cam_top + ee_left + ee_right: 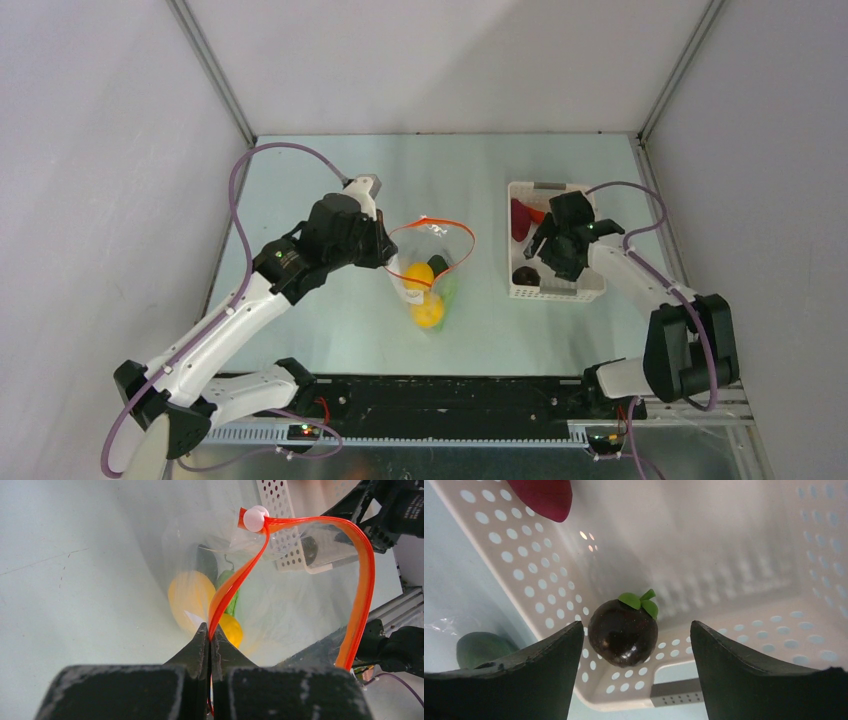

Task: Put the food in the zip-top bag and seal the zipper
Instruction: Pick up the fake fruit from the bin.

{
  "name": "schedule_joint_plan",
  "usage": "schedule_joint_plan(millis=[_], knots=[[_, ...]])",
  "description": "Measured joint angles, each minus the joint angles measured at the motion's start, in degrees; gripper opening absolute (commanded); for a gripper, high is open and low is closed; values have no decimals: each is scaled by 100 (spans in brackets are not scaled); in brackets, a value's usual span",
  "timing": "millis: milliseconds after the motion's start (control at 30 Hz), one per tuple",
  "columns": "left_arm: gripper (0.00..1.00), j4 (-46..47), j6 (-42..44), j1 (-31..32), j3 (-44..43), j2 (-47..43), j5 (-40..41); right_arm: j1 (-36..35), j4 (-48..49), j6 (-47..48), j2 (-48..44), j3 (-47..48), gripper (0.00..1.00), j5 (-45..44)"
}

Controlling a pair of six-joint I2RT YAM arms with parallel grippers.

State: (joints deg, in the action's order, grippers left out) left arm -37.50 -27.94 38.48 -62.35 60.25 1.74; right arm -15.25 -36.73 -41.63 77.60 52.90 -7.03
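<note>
The zip-top bag [432,262] stands open in the middle of the table, its orange-red zipper [440,224] in a loop. Inside are two yellow lemons [419,275] and green pieces [450,290]. My left gripper [386,252] is shut on the zipper [240,575] at the bag's left edge and holds the mouth up; a white slider [254,518] sits at the strip's far end. My right gripper [540,262] is open over the white basket, its jaws on either side of a dark purple piece [623,630] with green leaves, not touching it. A red piece [544,495] lies further back.
The white slotted basket [590,292] stands right of the bag, with the red piece [520,215] and the purple piece [525,275] in it. Grey walls close in the table on the left, back and right. A black rail runs along the near edge [450,395].
</note>
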Motion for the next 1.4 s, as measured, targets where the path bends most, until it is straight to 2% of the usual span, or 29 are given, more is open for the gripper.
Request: schedule_joint_plan(millis=[333, 467, 667, 800, 900, 1067, 1400], knots=[[0, 0, 0, 0, 0, 0, 0, 0, 439, -39, 745, -118, 71, 422], [0, -2, 0, 0, 0, 0, 0, 0, 570, -39, 981, -146, 64, 516], [0, -4, 0, 0, 0, 0, 2, 24, 844, -101, 1241, -151, 43, 763], [0, -4, 0, 0, 0, 0, 2, 24, 960, -138, 1285, -151, 22, 866], [0, -4, 0, 0, 0, 0, 2, 26, 962, -142, 1272, -151, 14, 857], [0, -7, 0, 0, 0, 0, 2, 28, 894, -92, 1012, -173, 5, 723], [0, -9, 0, 0, 0, 0, 0, 76, 546, 118, -372, -232, 2, 114]])
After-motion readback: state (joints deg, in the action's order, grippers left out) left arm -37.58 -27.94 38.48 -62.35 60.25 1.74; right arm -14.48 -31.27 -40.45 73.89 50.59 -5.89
